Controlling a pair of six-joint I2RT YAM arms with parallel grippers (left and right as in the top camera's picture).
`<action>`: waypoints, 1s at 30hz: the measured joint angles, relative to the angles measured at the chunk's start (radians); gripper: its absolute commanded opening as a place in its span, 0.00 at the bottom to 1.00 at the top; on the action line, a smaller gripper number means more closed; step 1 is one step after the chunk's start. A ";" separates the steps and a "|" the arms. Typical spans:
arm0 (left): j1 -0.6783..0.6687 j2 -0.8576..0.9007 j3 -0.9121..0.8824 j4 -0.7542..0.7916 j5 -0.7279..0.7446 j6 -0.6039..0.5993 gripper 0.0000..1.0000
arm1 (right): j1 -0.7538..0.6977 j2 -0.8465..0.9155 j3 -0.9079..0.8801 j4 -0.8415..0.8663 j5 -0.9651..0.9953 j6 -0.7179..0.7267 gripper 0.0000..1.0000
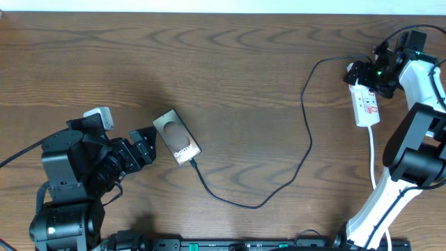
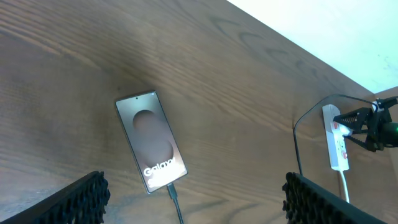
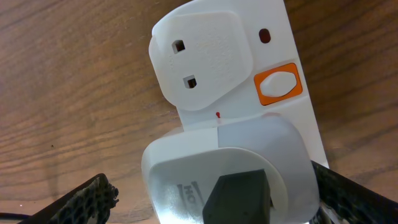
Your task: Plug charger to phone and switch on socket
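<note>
Overhead: the phone (image 1: 177, 137) lies left of centre on the bench (image 1: 230, 63), just beside the left end effector (image 1: 148, 146), its fingers apart. The charger (image 1: 307, 139) loops from it to the socket (image 1: 366, 106), upper right, under the right end effector (image 1: 364, 78). Left wrist: the charger's tip meets the phone's lower end. Right wrist: fingers spread wide over the socket, orange switch (image 3: 278, 84) upper right

Table (image 1: 209, 63): brown, dark wavy wood grain throughout.
Phone (image 2: 151, 142): glossy brownish-grey face, darker oval patches, white "Galaxy" lettering at one end.
Charger (image 1: 309, 132): black along its whole visible run.
Socket (image 3: 205, 68): white body, small red marks on its face.
Switch (image 3: 278, 84): white rocker in an orange-red surround.
Left gripper (image 2: 198, 205): black, pads (image 2: 81, 199) finely ridged.
Right arm (image 1: 426, 80): white shell, black joints.
</note>
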 measured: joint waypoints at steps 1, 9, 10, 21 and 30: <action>0.000 0.000 0.000 0.000 0.000 0.000 0.88 | 0.001 0.000 0.000 0.000 0.002 0.000 0.92; 0.000 0.000 0.000 -0.015 0.000 0.000 0.88 | 0.005 0.000 0.000 -0.005 0.011 0.000 0.92; 0.000 0.000 0.000 -0.015 0.000 0.000 0.88 | 0.005 0.000 0.000 -0.006 0.011 0.000 0.92; 0.000 0.000 0.000 -0.016 0.000 0.000 0.88 | 0.005 0.000 0.000 -0.008 0.010 0.000 0.91; 0.000 0.000 0.000 -0.016 0.000 0.000 0.88 | 0.005 -0.004 -0.010 0.001 0.010 0.000 0.91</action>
